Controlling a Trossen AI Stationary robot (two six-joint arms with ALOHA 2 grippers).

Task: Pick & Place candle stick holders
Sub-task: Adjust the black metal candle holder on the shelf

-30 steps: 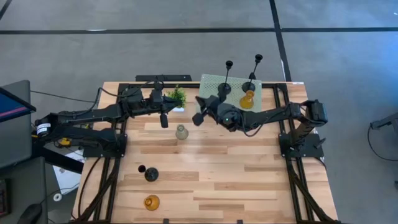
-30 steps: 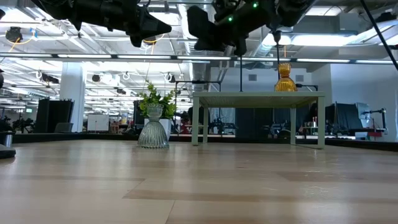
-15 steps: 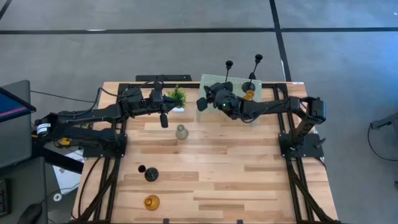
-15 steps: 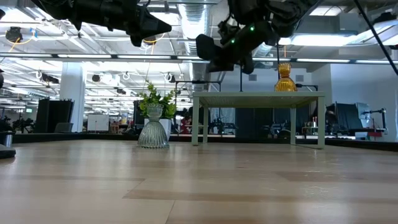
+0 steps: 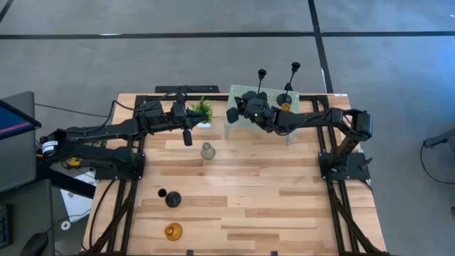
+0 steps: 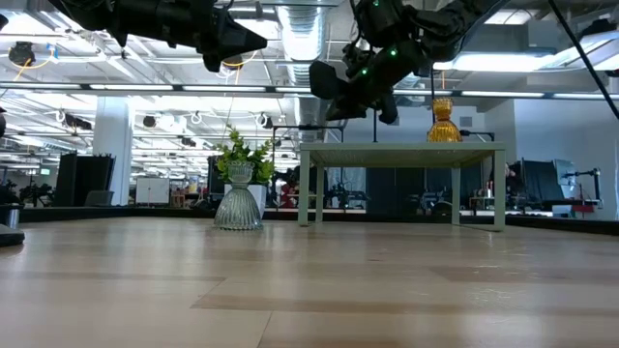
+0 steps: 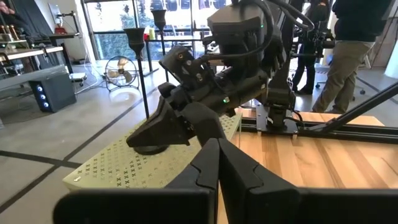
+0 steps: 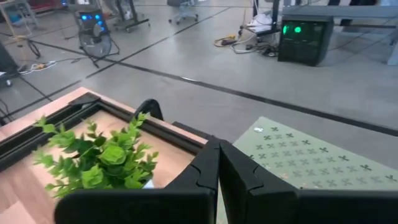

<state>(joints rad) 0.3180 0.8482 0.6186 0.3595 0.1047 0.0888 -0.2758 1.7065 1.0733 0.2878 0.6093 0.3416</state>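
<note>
Two black thin-stemmed candle stick holders [image 5: 260, 77] [image 5: 293, 70] and an amber glass one [image 6: 443, 121] stand on the pale green mesh stand [image 5: 240, 92] at the far edge. A clear-grey glass holder [image 5: 207, 151] rests on its base mid-table. Near the left front stand another black holder [image 5: 171, 199] and an amber one [image 5: 173, 230]. My right gripper [image 5: 230, 114] hovers shut and empty over the stand's left end. My left gripper [image 5: 188, 136] hangs shut and empty above the table, just beyond the clear-grey holder.
A small green potted plant [image 5: 202, 110] sits at the far edge between the two grippers, just left of the stand. Black frame rails run along the table's left and right sides. Bare wood lies across the middle and right front of the table [image 5: 284, 199].
My right gripper has swung toward the table's far edge, from above the bare wood to over the stand's left end, sinking a little and rolling as it went. It has stayed shut and empty. Nothing else has moved.
</note>
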